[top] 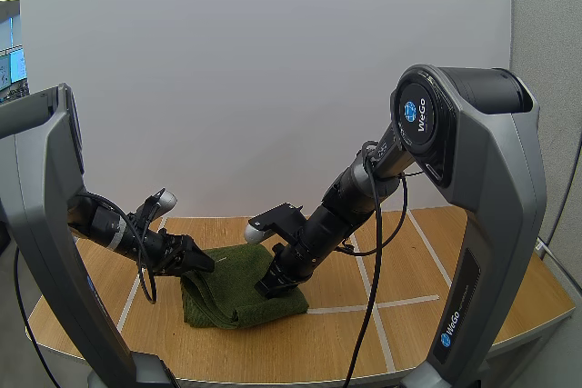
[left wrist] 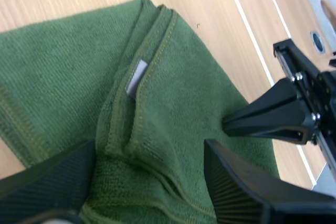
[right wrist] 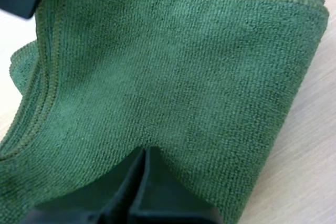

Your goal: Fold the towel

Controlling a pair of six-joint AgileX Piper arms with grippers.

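One dark green towel (top: pixel 241 290) lies doubled into several layers on the worktop (top: pixel 455 315), left of its middle and nearer the front edge than the back. Its stitched hems run stacked along one side, and a small pale label (left wrist: pixel 137 77) pokes out between them.

On the cloth, toward its right side, our right gripper (top: pixel 273 284) bears down with both fingers pressed together into one wedge, the tip resting on the pile. We judge this a pin, meant to keep the layers from sliding while the other arm works. Our left gripper (top: pixel 198 261) sits at the towel's left edge, jaws spread apart with a raised ridge of hems between them and clamped on nothing. It looks posed to nip that edge for another fold.

The high view gives the layout, with both arms meeting over the cloth, but from it we could not tell how the fingers stand. The left wrist view settles that for the spread fingers (left wrist: pixel 47 182) and adds the label. The right wrist view shows the closed wedge touching the weave.
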